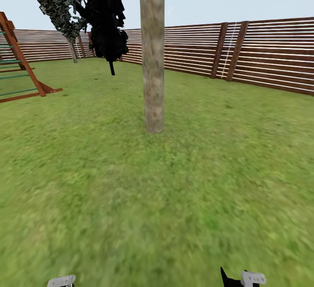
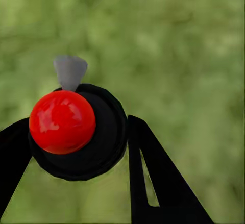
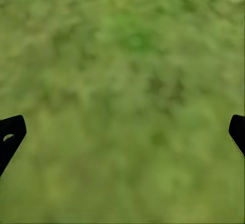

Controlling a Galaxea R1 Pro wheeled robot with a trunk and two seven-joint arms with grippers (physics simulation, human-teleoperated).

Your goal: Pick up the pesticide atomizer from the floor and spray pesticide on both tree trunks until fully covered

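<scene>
My left gripper (image 2: pixel 76 147) pinching the pesticide atomizer (image 2: pixel 76 132) at lower left of its wrist frame, my right gripper (image 3: pixel 122 132) hanging spread over lawn (image 3: pixel 127 55), tree trunk (image 1: pixel 152 60) standing upper centre of head frame.

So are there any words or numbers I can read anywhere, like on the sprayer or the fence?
None can be read.
Sprayer, clamped between the left gripper's fingers: red cap and grey nozzle, no lettering in sight.
Fence: plain slats, no sign.
Tree trunk: bare bark.
Climbing frame: no text.
</scene>
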